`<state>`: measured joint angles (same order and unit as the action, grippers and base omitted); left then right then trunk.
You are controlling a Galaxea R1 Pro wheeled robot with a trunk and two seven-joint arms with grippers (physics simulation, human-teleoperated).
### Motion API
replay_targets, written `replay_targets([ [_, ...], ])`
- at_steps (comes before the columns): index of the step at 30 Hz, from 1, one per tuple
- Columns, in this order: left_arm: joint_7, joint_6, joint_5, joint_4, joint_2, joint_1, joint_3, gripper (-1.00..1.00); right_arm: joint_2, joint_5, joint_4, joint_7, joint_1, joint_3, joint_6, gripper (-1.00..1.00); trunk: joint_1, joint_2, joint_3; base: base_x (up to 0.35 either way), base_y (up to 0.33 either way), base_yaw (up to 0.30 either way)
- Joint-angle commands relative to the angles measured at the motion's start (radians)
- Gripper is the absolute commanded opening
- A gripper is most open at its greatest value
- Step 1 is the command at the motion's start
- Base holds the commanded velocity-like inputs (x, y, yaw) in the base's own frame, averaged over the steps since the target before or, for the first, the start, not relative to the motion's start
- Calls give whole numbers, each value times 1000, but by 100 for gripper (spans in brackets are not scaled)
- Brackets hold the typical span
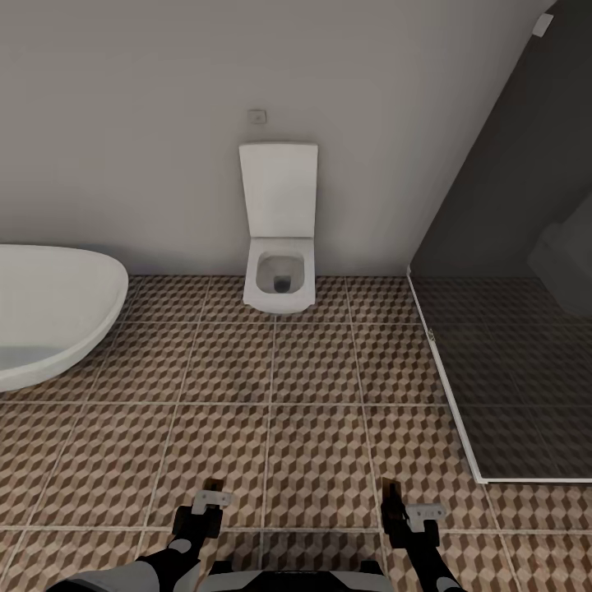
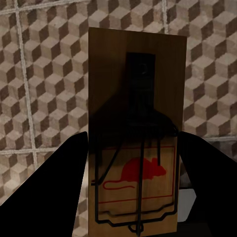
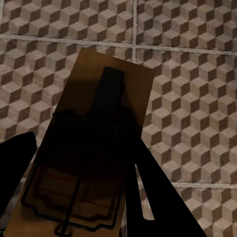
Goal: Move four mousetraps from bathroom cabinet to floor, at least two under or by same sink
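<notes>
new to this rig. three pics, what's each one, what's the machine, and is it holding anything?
It's a simulated wheeled robot with two arms, driven remotely by a person. The big picture is from its head camera, looking down over a bathroom floor of cube-pattern tiles. Ahead stands a white toilet against the wall, a white bathtub at the left and a dark glass shower screen at the right. At the bottom edge you see the left gripper and right gripper.

The other two pictures come from cameras on each wrist, looking along the fingers. Each shows a wooden mousetrap held between dark fingers: the left one has a red mouse print, the right one sits in shadow. Both hang above the tiles.
</notes>
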<state>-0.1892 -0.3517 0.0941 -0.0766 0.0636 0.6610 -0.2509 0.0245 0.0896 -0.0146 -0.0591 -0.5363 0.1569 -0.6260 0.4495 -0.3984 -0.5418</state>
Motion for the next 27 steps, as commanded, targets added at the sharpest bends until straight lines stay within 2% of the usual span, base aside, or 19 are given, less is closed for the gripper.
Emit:
replay_targets([
  [1, -3, -7, 9, -5, 1, 2, -8, -100, 0, 9, 1, -1, -1, 9, -3, -100, 1, -2, -1, 0, 0, 0],
  [27, -3, -7, 9, -5, 1, 2, -8, -100, 0, 9, 1, -2, -1, 9, -3, -100, 1, -2, -1, 0, 0, 0],
])
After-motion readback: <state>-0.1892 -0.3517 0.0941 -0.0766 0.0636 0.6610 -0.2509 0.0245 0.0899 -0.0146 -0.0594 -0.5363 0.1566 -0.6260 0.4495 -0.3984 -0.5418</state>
